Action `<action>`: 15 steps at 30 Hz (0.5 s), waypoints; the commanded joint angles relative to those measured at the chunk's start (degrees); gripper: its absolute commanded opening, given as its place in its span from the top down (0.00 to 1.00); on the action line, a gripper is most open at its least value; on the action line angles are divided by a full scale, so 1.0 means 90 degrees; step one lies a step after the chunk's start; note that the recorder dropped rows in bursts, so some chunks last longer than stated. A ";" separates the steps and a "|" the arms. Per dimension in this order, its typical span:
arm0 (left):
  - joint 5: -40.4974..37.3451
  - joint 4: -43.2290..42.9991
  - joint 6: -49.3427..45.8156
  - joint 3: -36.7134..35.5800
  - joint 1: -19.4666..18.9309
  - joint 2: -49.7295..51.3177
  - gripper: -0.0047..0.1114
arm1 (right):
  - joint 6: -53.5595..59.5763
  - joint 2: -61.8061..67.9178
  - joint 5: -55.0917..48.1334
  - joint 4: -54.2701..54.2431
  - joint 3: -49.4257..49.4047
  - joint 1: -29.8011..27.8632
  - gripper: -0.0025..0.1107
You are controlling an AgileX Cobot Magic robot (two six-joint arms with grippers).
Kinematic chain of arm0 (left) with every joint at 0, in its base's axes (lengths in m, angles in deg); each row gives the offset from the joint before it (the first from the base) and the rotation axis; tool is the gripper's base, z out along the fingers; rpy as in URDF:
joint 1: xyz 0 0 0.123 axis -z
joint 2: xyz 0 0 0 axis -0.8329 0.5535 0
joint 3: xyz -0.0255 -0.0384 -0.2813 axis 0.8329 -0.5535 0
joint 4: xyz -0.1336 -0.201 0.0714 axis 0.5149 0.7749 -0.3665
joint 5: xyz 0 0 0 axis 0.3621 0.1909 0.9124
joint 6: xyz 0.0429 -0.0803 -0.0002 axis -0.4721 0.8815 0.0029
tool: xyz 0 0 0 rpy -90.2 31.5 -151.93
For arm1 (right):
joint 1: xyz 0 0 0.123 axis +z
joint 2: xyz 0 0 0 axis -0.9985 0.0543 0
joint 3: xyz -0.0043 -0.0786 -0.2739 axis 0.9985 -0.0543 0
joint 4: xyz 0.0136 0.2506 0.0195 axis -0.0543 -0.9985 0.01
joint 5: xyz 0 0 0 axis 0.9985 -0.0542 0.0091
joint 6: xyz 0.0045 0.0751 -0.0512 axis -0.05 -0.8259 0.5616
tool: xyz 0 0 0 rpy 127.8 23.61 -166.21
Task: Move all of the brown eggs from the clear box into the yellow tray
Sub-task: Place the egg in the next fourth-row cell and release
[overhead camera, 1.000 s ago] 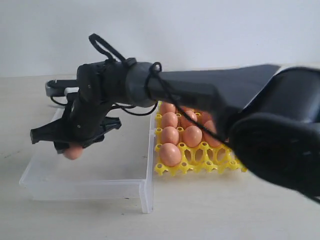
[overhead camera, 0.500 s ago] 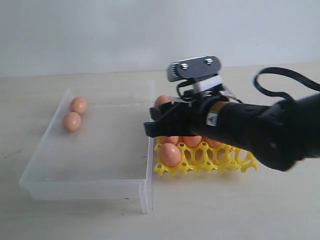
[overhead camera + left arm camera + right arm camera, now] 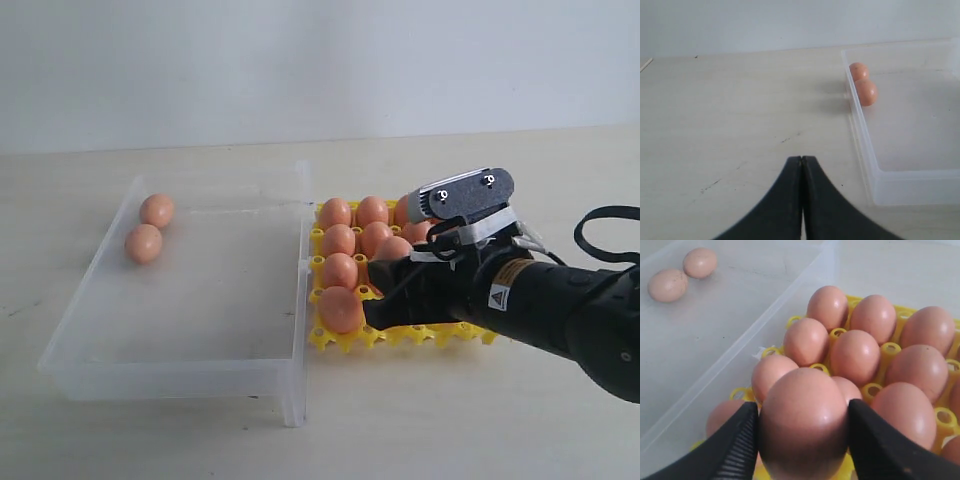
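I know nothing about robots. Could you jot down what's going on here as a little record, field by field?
Clear box: open-topped, right beside the yellow tray
Left in box: two eggs, side by side near a far corner
In tray: many brown eggs in cups; the arm hides some
Right gripper: shut on one egg, over the tray
Left gripper: shut, empty, outside the box

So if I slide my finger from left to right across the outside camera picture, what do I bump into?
Left wall of the clear box → two brown eggs lying inside it → yellow tray filled with eggs → the black right arm reaching in over the tray from the right.
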 commanded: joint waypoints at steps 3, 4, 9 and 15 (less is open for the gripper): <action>0.0056 0.0023 0.0001 0.0026 0.0030 -0.0015 0.96 | -0.0027 0.0414 0.0299 0.0062 -0.0032 -0.0032 0.98; 0.0056 0.0023 0.0001 0.0026 0.0030 -0.0015 0.96 | -0.0027 0.0467 0.0309 0.0062 -0.0032 -0.0032 0.98; 0.0056 0.0023 0.0001 0.0026 0.0030 -0.0015 0.96 | -0.0027 0.0623 0.0313 0.0062 0.0058 -0.0032 0.95; 0.0056 0.0023 0.0001 0.0026 0.0030 -0.0015 0.96 | -0.0131 0.0647 0.0276 0.0062 0.0235 -0.0032 0.57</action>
